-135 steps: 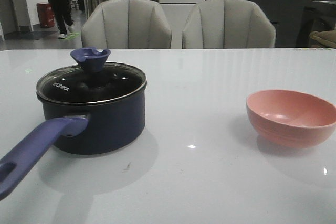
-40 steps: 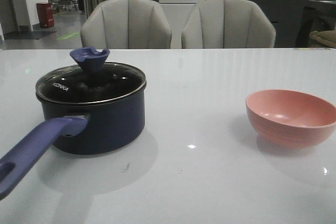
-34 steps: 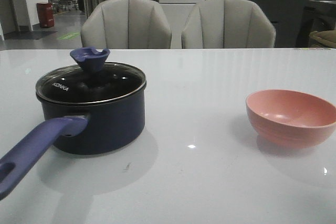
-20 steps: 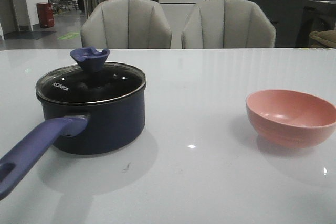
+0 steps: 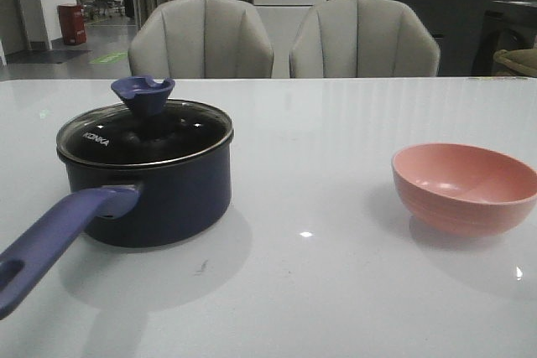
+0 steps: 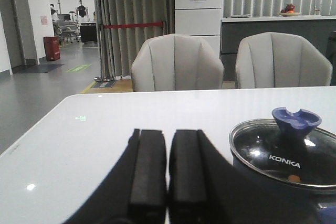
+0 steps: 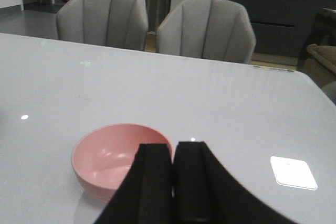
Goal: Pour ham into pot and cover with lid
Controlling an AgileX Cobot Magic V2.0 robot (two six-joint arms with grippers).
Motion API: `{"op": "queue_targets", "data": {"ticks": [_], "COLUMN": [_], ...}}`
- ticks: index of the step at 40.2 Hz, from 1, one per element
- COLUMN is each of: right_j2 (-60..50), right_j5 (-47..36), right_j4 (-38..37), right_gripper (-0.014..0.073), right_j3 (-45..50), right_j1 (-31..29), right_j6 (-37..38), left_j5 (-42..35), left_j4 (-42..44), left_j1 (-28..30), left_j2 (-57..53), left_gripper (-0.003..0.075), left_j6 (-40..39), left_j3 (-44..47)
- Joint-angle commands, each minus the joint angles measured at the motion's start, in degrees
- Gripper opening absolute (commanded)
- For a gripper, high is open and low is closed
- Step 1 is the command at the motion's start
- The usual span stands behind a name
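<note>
With both hands closed and empty, the round glass lid (image 5: 144, 133) already covers the dark navy saucepan (image 5: 149, 197), so the job is done and the left hand (image 6: 167, 169) has nothing left to grip.

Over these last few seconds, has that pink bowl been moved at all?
No. The pink bowl sits in the same spot on the white table, just as far to the right of the pot as before.

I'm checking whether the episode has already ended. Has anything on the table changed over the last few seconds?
Nothing on the table moved. The lid sits on the pot as before, and the pink bowl stands where it was. The only change is in the background: a person walking at the far left 3.4 s ago is gone. Neither arm shows in the front view.
</note>
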Motion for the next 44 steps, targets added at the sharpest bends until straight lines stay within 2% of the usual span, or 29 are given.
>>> {"op": "queue_targets", "data": {"ticks": [1, 6, 11, 44], "right_j2": [-2.91, -5.11, -5.3, -5.3], "right_j5": [-4.92, -5.88, -3.58, -4.5], "right_j4": [-1.49, -1.49, -1.49, -1.37], "right_gripper": [0.0146, 0.0146, 0.0146, 0.0146], "right_j3": [1.46, 5.26, 5.26, 5.26], "right_j1": [-2.06, -2.15, -2.15, -2.15], "right_j6": [1.97, 1.97, 1.97, 1.92], "left_j5": [-4.86, -4.86, -4.86, -4.86], "left_j4": [-0.42, -0.42, -0.42, -0.42], "left_j1": [0.09, 0.09, 0.09, 0.09], "left_j2": [-1.1, -1.1, -1.1, -1.1], "left_gripper": [0.0113, 0.0113, 0.0113, 0.0113], "left_j6": [-0.68, -0.68, -0.68, -0.68], "left_j3": [1.2, 1.2, 1.2, 1.2]}}
